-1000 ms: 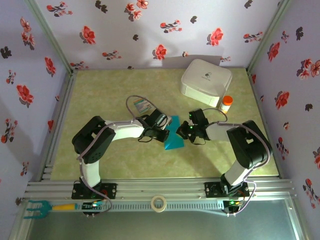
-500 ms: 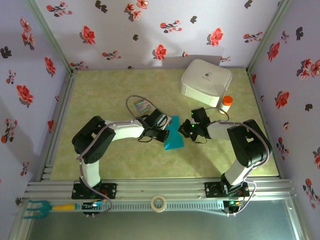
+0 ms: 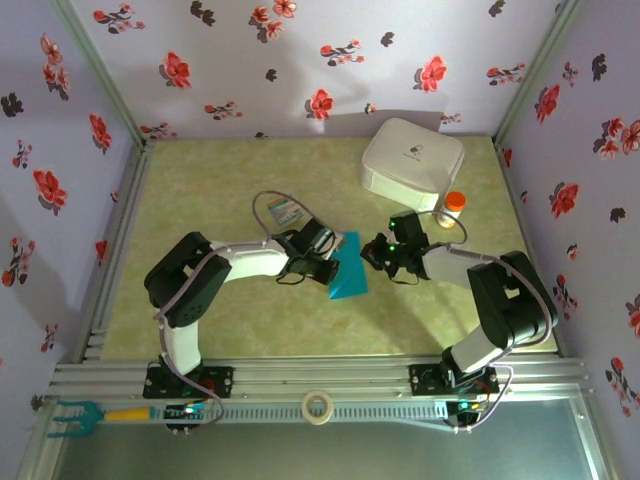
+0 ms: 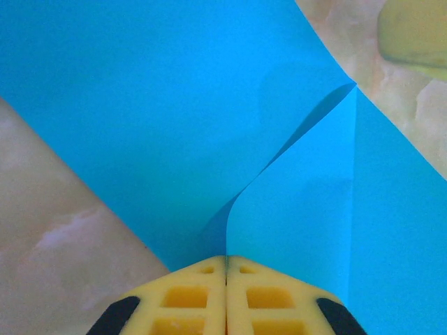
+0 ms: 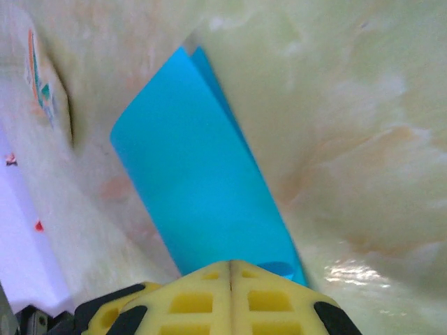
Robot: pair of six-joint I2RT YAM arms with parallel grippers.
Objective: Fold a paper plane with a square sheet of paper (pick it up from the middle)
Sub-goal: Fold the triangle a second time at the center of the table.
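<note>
Pinching the square sheet of paper (image 3: 350, 274) at its left edge, the left gripper (image 4: 225, 264) has its jaws pressed together, and a curved flap rises at the tips. The sheet is partly folded. It lies left of the white rounded box (image 3: 412, 163), nearer the arm bases. The right gripper (image 5: 231, 266), on the sheet's box side, has its jaws closed at the sheet's edge; whether it grips is unclear.

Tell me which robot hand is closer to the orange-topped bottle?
Right. The right gripper sits just left of the bottle; the left gripper is farther, across the blue paper.
</note>
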